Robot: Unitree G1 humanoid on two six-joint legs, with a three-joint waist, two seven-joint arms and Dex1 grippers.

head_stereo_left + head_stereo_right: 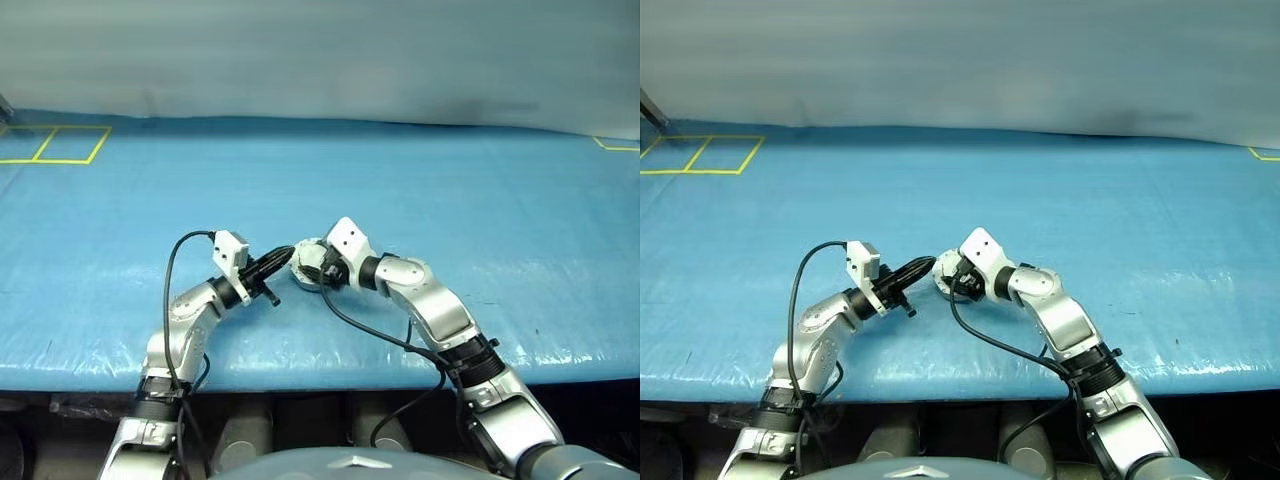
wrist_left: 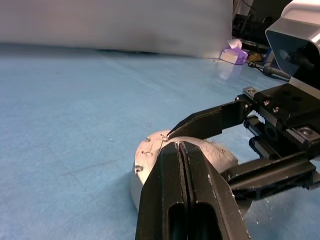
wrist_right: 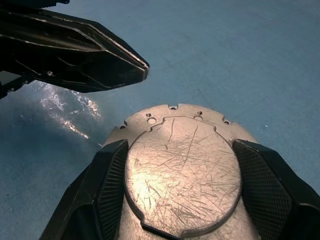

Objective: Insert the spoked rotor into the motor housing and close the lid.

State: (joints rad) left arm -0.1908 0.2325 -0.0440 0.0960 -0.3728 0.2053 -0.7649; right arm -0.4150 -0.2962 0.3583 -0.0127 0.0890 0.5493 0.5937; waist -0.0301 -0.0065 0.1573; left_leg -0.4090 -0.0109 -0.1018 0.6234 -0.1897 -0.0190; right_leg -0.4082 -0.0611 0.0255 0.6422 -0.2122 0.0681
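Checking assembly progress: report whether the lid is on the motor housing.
On. The lid's scratched plain face caps the motor housing, held by the right gripper.

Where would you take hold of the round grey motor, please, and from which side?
By its curved rim, from the two opposite sides, as the right tool does now: the motor is a low round puck with a flat scratched top, so only the rim gives the fingers purchase.

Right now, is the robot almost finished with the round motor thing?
Nearly, it seems. The lid already sits on the motor housing, plain scratched face up; the spoked rotor is presumably inside. The right gripper straddles the lid's sides, and the shut left gripper hovers beside it. Perhaps a final press and letting go remain.
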